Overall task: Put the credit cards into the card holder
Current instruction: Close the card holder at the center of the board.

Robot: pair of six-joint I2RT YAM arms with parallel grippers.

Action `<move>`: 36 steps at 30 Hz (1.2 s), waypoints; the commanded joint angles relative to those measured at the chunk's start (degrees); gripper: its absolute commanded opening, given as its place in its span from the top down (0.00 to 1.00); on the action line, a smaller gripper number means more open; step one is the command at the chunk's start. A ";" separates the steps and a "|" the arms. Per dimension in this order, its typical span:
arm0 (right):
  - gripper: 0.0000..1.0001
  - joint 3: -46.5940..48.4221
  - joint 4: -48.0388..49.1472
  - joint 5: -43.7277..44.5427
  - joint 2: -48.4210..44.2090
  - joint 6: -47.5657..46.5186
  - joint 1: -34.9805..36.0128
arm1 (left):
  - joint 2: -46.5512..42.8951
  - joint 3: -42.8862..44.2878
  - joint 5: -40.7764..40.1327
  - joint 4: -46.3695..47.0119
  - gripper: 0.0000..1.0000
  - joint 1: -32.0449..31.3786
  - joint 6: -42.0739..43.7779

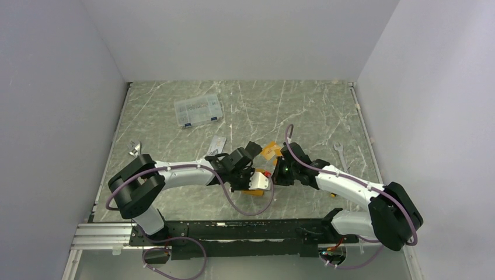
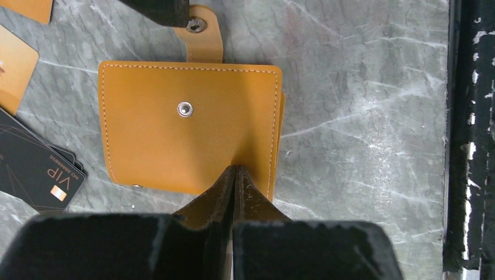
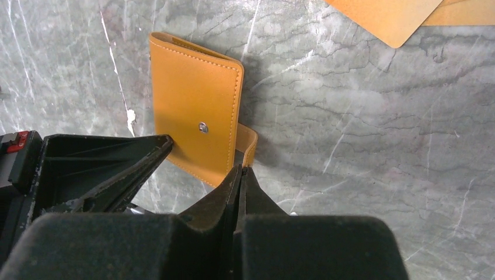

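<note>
The card holder [image 2: 187, 125], a thick orange wallet, lies folded shut on the marble, its snap tab [image 2: 201, 38] sticking out unfastened. My left gripper [image 2: 235, 170] hangs over its near edge, fingers together with nothing between them. The top view shows that gripper's white housing, above the card holder [image 1: 254, 191]. My right gripper [image 3: 241, 169] is shut, its tip at the tab [image 3: 250, 140] beside the holder [image 3: 195, 105]. Black credit cards [image 2: 35, 169] and orange ones [image 2: 14, 70] lie left of the holder; more orange cards [image 3: 391, 14] lie farther off.
A clear plastic compartment box [image 1: 198, 110] sits at the back left. One whitish card [image 1: 216, 143] lies behind the left arm. Wrenches lie at the left [image 1: 135, 149] and right [image 1: 340, 153]. The black base rail [image 2: 470, 140] runs close along the near side.
</note>
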 commanded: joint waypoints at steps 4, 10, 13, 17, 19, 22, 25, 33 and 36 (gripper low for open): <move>1.00 1.57 1.24 -2.68 1.23 0.86 -0.22 | 2.77 0.62 -5.69 0.54 0.95 -2.85 2.24; 1.00 1.98 2.67 -2.43 2.28 2.55 -0.88 | 2.16 -0.51 -6.66 0.15 0.98 -2.90 3.17; 1.00 3.28 1.05 -1.72 2.84 2.19 -1.08 | 1.53 -0.49 -6.56 -0.61 0.99 -2.86 3.44; 1.00 4.35 -2.96 0.44 1.92 0.80 -1.16 | 1.29 -0.11 -6.87 -1.87 1.00 -2.89 3.69; 0.88 4.66 -4.63 1.22 1.18 0.09 -1.09 | 0.88 -0.35 -7.26 -1.80 1.00 -2.85 3.74; 0.74 4.69 -5.50 1.02 0.37 -0.38 -1.09 | 0.68 -0.38 -7.38 -2.04 1.00 -2.87 3.90; 0.73 4.80 -5.59 0.66 0.09 -0.29 -1.09 | 0.79 -0.28 -7.47 -2.23 1.00 -2.87 3.86; 0.76 5.76 -3.38 -1.53 2.42 -0.29 -0.98 | -0.07 -0.27 -8.08 -2.92 1.00 -2.86 4.55; 0.76 6.04 -2.43 -2.40 3.23 -0.34 -0.83 | 0.19 -0.20 -8.09 -3.13 1.00 -2.86 4.57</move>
